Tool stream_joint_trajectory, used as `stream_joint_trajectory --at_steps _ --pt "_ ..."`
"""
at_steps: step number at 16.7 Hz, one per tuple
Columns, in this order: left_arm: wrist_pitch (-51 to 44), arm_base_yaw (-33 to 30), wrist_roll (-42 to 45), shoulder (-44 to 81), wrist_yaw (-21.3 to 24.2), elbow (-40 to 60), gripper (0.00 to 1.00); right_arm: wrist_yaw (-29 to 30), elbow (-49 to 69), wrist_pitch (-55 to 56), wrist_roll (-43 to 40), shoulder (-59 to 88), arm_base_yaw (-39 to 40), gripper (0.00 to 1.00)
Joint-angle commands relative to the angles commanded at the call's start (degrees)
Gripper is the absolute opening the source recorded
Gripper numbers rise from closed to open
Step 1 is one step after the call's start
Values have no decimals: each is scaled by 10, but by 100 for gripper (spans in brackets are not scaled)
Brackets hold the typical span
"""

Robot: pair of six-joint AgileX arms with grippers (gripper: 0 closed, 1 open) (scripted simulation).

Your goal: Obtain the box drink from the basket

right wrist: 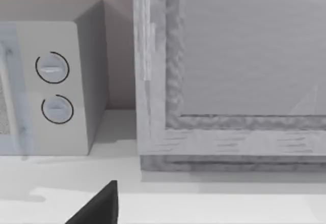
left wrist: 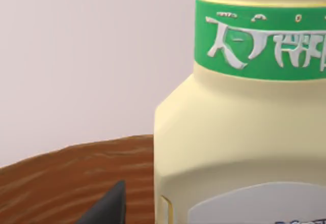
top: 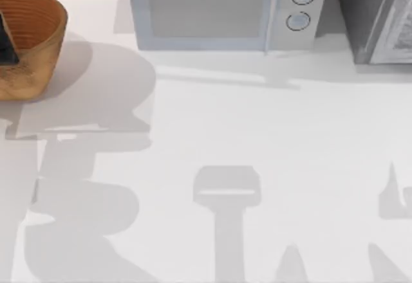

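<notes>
The box drink (left wrist: 239, 132) stands very close in the left wrist view, pale yellow with a green band under its cap. Behind and below it runs the brown woven wall of the basket (left wrist: 66, 178). In the top view the basket (top: 35, 45) sits at the table's far left corner. A dark part of my left gripper (top: 8, 38) reaches into it from the left edge. A dark tip of that gripper (left wrist: 109, 206) sits beside the drink. I cannot tell whether it touches the drink. A dark tip of my right gripper (right wrist: 99, 206) hangs over the table before the microwave.
A white microwave (top: 219, 13) with two round knobs stands at the back centre, right of the basket. A grey framed cabinet (top: 380, 19) fills the back right corner. The arms cast shadows across the white table (top: 257, 122).
</notes>
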Motion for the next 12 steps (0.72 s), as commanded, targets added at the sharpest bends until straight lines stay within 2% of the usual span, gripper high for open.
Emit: stream_joint_trajectory --at_steps 6,12 --pt "-3 -3 1 -5 -3 4 100 0 0 0 0 0 0 100" --pt "-38 -14 0 46 -13 84 100 0 0 0 0 0 0 100"
